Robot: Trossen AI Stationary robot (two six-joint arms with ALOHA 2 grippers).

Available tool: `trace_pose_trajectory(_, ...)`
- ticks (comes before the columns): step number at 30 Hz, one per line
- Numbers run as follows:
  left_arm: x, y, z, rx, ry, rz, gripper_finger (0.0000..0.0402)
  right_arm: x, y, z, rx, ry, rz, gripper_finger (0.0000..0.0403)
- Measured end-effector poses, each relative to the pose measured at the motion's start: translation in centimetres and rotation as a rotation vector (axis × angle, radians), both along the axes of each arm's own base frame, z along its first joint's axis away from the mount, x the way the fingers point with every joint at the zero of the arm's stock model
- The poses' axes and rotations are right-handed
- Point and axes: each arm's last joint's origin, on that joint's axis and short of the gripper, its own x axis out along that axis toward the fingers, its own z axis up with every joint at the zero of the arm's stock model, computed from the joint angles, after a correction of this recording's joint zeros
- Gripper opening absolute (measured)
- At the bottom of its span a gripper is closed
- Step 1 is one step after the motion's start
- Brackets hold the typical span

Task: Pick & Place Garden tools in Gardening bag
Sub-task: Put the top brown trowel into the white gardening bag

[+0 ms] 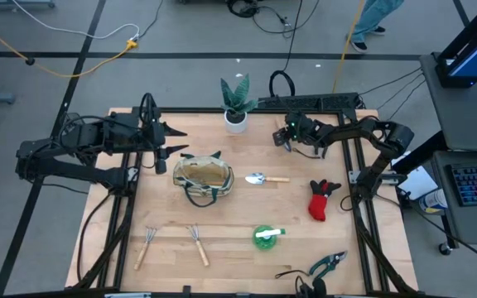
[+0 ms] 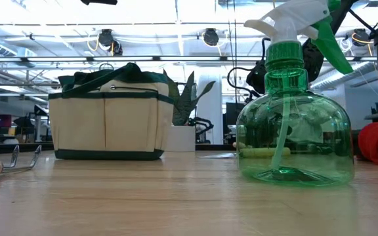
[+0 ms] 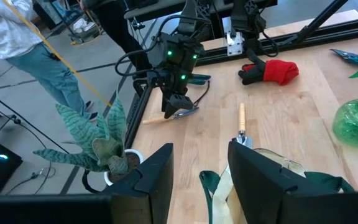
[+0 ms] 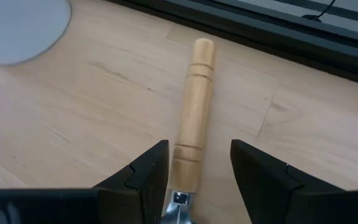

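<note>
Near the far edge of the wooden table (image 1: 222, 240), toward its right corner, the right gripper (image 4: 194, 177) hangs low over a wooden-handled trowel (image 4: 191, 118), its two dark fingers spread to either side of the handle where it meets the metal neck; whether they touch the wood cannot be told. At the far left the left gripper (image 3: 197, 180) hovers high up, left of the gardening bag (image 1: 203, 178), fingers apart and holding nothing, the bag's green-trimmed rim well below them. That cream canvas bag stands upright left of the table's centre. A second trowel (image 1: 265, 178) lies just to its right, blade toward the bag, and a red-black glove (image 1: 321, 199) lies further toward the right edge. Along the near edge lie two wooden-handled mini rakes (image 1: 172, 244) near the left corner, a green plastic spray bottle (image 2: 294, 124) with a white trigger head close to the middle, and dark-handled pruning shears (image 1: 325, 265) toward the right corner. A green plant in a white pot (image 1: 236, 103) stands at the far edge, between the arms. No brand, label or writing is legible on any object. The table is pale wood on a black frame, standing on a grey floor crossed by yellow and black cables; a keyboard (image 1: 474, 182) lies on a side stand to the right, and a person's legs (image 3: 51, 68) show beyond the far edge. From table height the room beyond shows ceiling pipes and bright strip lights.
</note>
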Motion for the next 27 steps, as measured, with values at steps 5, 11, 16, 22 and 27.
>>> trace_pose_trajectory(5, 0.00, 0.00, 0.00, -0.001, 0.000, 0.000, 0.0159, 0.07, 0.09, 0.00, -0.026, 0.035, 0.049, 0.0167)
trace_pose_trajectory(11, 0.00, 0.00, 0.00, -0.001, 0.000, 0.000, 0.0159, 0.36, 0.47, -0.02, -0.032, 0.050, 0.119, 0.0167)
trace_pose_trajectory(16, 0.00, 0.00, 0.00, -0.001, 0.000, 0.000, 0.0159, 0.25, 0.64, -0.24, -0.001, 0.062, 0.133, 0.0167)
trace_pose_trajectory(22, 0.00, 0.00, 0.00, -0.001, -0.001, 0.001, 0.0159, 0.53, 0.43, -0.86, 0.008, 0.090, 0.144, 0.0166)
trace_pose_trajectory(27, 0.00, -0.01, 0.00, -0.005, -0.001, 0.002, 0.0159, 0.97, 0.11, -0.84, 0.006, 0.106, 0.157, 0.0166)
